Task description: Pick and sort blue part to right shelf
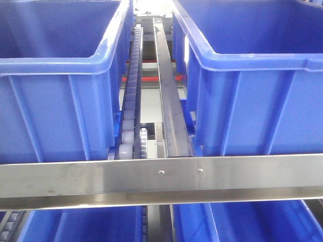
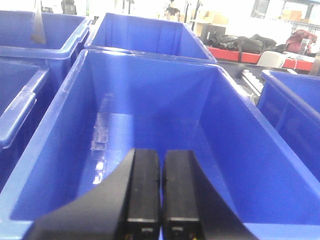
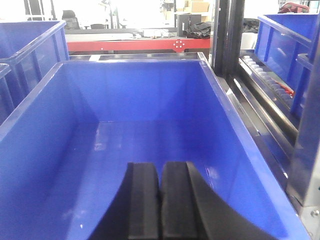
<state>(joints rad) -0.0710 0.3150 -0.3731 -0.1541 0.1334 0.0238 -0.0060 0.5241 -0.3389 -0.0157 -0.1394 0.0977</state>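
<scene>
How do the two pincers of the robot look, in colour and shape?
Both look alike. The left pincer has two flat black fingers with squared, rubber-like pads, and dark curved parts flare outward from them toward the base. The right pincer is the same matte black, with the same shape. No cables or markings are visible.

In the front view, a steel crossbar (image 1: 161, 176) is covering the lower walls of the two upper bins (image 1: 55, 101), and both bins are running off the picture's sides and top. The bins below (image 1: 252, 222) are being cut by the bottom edge. In each wrist view the jaws are blocking the near floor of the bin beneath. Behind the left wrist's bin (image 2: 150, 125), the bright background clutter (image 2: 240, 42) is washing out, but bags and boxes can still be made out.
</scene>
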